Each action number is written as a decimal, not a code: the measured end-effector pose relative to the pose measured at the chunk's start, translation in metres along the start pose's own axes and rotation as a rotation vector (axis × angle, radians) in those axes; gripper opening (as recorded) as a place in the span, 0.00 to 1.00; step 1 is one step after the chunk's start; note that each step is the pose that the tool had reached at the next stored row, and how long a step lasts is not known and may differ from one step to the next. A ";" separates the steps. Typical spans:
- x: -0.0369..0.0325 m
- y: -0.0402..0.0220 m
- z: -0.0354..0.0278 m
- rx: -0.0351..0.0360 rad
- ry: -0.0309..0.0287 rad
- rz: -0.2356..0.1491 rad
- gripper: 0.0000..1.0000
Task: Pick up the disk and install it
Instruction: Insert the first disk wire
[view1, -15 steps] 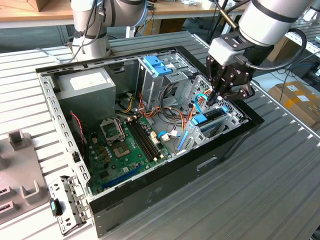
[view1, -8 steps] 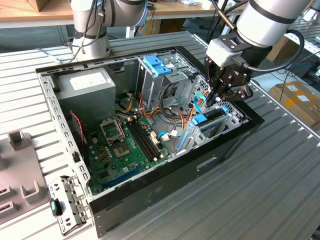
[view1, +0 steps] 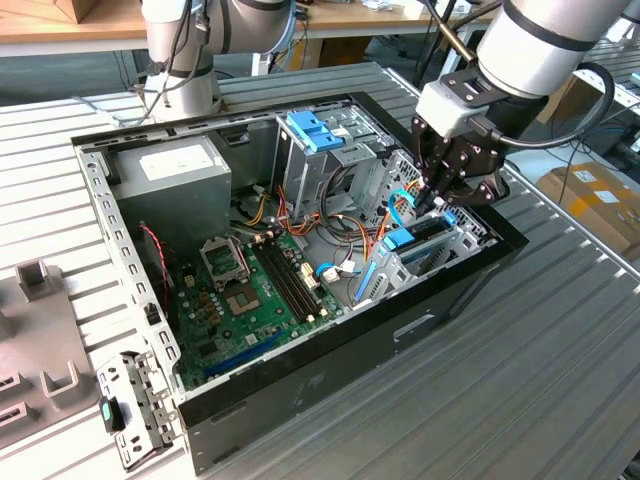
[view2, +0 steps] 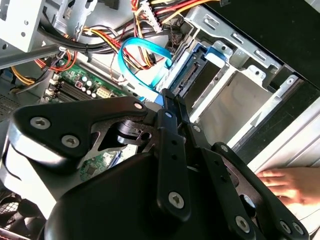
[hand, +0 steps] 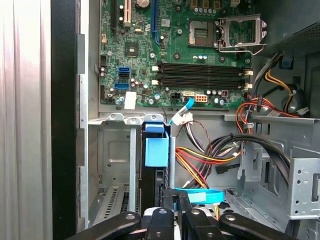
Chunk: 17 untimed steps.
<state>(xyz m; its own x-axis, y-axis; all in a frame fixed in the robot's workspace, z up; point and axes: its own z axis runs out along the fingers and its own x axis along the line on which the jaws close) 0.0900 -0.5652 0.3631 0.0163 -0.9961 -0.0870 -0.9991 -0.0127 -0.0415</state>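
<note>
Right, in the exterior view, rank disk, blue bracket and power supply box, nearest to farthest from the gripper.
1. Disk, just under the gripper.
2. Blue bracket, upper middle.
3. Power supply box, the exterior view's left.

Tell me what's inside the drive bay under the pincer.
The disk stands on edge in the bay, blue rail showing. The pincer covers its near end; seating depth is hidden.
</note>
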 end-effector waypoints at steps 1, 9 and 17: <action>0.0010 0.0005 0.0003 0.0098 -0.0023 -0.001 0.16; 0.0119 0.0033 0.0007 0.0463 -0.0470 -0.004 0.16; 0.0194 0.0042 0.0083 0.0485 -0.0748 -0.003 0.16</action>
<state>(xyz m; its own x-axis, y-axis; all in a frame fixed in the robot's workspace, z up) 0.0864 -0.5838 0.3529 0.0237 -0.9867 -0.1608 -0.9959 -0.0093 -0.0898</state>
